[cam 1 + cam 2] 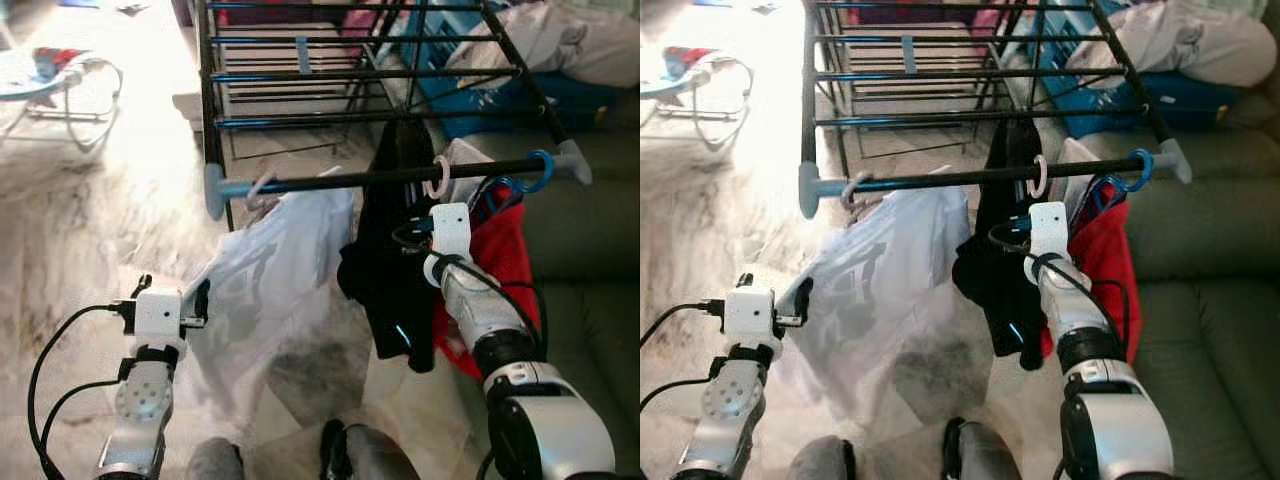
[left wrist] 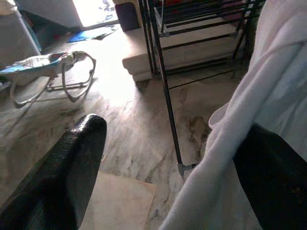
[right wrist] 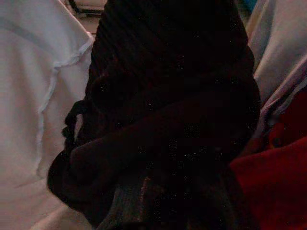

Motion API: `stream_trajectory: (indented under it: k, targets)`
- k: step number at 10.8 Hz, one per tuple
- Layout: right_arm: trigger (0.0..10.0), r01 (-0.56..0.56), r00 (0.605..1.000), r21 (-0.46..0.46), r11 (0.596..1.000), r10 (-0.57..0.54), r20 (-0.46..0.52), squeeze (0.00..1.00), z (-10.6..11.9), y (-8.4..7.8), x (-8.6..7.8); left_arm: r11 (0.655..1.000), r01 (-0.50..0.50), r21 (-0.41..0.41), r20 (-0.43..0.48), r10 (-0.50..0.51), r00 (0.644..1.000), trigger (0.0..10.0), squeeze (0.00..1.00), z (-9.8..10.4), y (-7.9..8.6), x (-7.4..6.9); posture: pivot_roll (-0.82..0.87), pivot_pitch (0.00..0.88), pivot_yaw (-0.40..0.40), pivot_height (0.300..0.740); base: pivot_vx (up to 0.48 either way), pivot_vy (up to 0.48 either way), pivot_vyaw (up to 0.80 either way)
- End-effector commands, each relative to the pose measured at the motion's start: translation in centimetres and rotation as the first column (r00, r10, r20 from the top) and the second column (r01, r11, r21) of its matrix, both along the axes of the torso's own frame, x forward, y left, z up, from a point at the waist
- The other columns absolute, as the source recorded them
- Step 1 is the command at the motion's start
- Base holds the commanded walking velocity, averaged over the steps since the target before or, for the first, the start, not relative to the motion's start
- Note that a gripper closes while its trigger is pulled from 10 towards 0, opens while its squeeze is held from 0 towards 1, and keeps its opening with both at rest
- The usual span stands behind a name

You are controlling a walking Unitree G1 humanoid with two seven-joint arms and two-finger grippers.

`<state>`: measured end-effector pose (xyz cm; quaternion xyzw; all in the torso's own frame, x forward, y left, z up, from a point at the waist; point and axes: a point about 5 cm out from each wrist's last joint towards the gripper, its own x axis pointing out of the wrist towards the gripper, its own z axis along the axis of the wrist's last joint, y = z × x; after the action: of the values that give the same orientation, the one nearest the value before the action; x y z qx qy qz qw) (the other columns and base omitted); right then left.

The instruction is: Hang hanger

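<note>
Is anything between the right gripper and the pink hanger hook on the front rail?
Yes. The black garment hangs bunched directly ahead of the right gripper, darkening its wrist view. The pink hanger hook already sits over the front rail, just above the gripper, beside the blue hook.

A black drying rack [image 1: 360, 75] rail carries white [image 1: 275, 270], black [image 1: 395, 250] and red [image 1: 505, 250] garments.
</note>
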<state>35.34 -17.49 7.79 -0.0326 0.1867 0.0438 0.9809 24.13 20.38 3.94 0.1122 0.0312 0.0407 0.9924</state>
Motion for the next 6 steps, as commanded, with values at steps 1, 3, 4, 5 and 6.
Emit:
stream_trajectory:
  k: [1,3,4,5,6]
  targets:
    - [10.0,0.019,0.990,0.015,1.000,-0.016,-0.140,0.00,-2.7,-0.5,-1.5,1.000,-0.007,0.006,-0.010,0.007,1.000,10.0,0.00,-0.2,0.1,-0.3,0.02,0.154,-0.083,0.740,0.000,0.000,0.00]
    - [10.0,-0.036,0.983,0.029,0.999,0.041,-0.176,0.00,-3.8,0.0,-2.4,1.000,0.000,0.009,-0.008,0.000,1.000,10.0,0.00,-0.1,0.0,-0.1,0.02,0.154,-0.082,0.740,0.000,0.000,0.00]
    - [10.0,-0.090,0.981,0.036,0.995,0.095,-0.172,0.00,-4.1,0.5,-2.7,1.000,0.000,0.012,-0.006,0.000,1.000,10.0,0.00,-0.1,0.0,0.0,0.03,0.154,-0.081,0.740,0.000,0.000,0.00]
    - [10.0,-0.143,0.978,0.006,0.990,0.143,-0.155,0.00,-4.1,0.9,-2.9,1.000,-0.002,0.013,-0.006,0.002,1.000,10.0,0.00,-0.1,0.1,0.0,0.03,0.152,-0.080,0.740,0.000,0.000,0.00]
    - [10.0,-0.160,0.978,-0.003,0.987,0.158,-0.139,0.00,-4.0,1.1,-2.9,1.000,-0.002,0.014,-0.007,0.002,1.000,10.0,0.00,-0.1,0.1,0.0,0.03,0.152,-0.080,0.740,0.000,0.000,0.00]
